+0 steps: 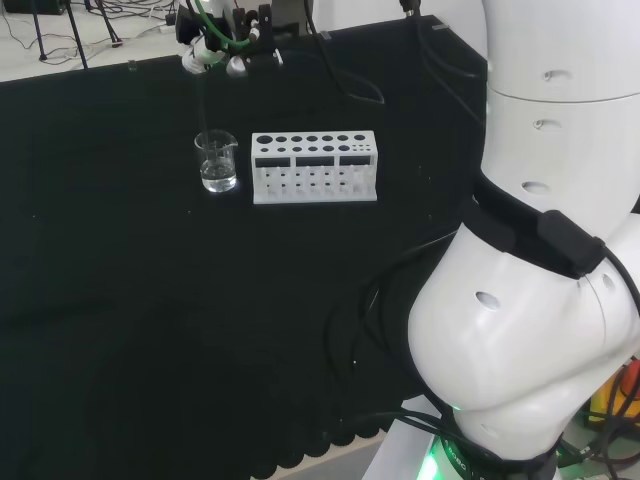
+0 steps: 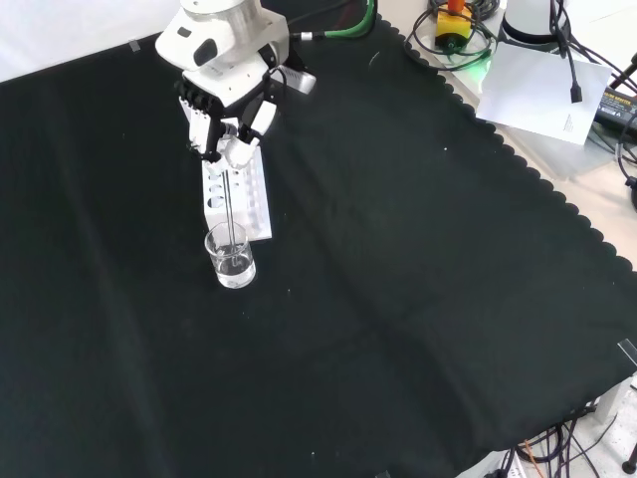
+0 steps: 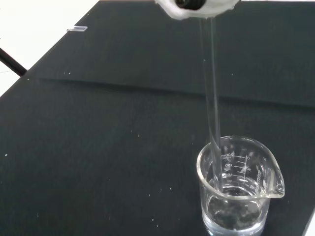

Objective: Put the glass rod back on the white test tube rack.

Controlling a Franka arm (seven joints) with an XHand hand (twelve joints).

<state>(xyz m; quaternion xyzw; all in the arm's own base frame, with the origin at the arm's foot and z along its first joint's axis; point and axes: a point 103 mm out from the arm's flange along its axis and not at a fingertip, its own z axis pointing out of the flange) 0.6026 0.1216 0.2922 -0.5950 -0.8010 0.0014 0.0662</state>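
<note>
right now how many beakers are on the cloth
1. A single clear beaker stands just left of the white test tube rack in the head view, some clear liquid at its bottom. The glass rod, held by the hand, dips into it.

From my remote station I see a black cloth [image 2: 398,299] with a scalloped edge covering the bench | pale floor beyond the far edge, with dark tripod legs [image 1: 60,40] and cables | white paper sheet [image 2: 542,85] beside tangled cords (a green glow among them) | even overhead light.
</note>
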